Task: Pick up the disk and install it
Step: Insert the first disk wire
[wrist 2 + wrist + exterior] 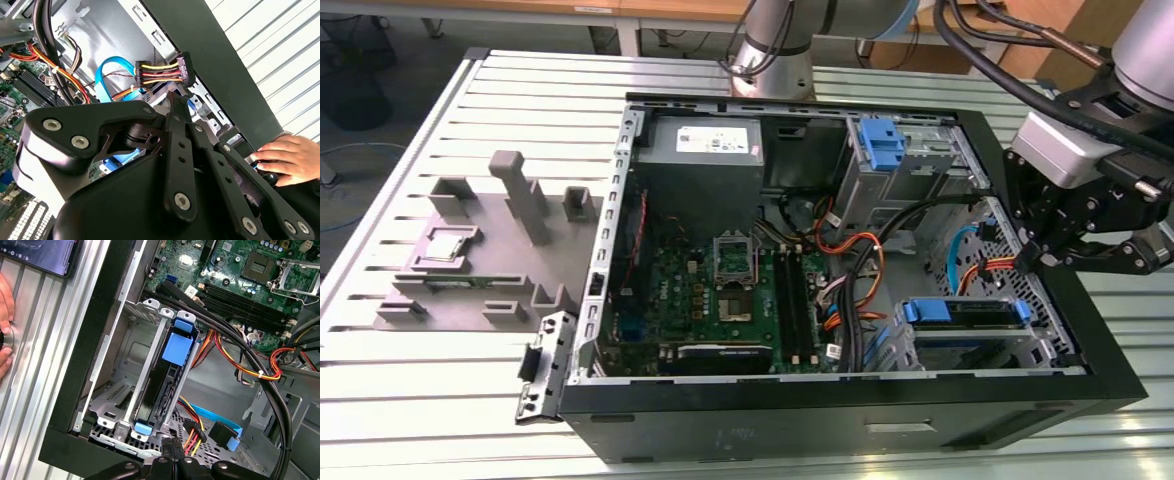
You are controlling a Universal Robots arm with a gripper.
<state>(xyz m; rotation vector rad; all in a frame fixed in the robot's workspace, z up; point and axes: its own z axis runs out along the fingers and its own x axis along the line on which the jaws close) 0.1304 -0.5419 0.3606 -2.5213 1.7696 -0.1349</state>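
**Colours inside the open case**

The computer case (854, 420) is black, on a pale grey slatted table (440, 380). The motherboard (720, 290) is green. The disk (170, 390) is dark with a blue bracket. Cables (160, 72) run yellow, red, orange and black; one ribbon (107, 75) is light blue. The gripper (175, 150) is matt black.

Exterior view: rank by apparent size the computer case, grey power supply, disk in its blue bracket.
1. computer case
2. grey power supply
3. disk, clearly smaller than the supply; it sits edge-on in its cage.
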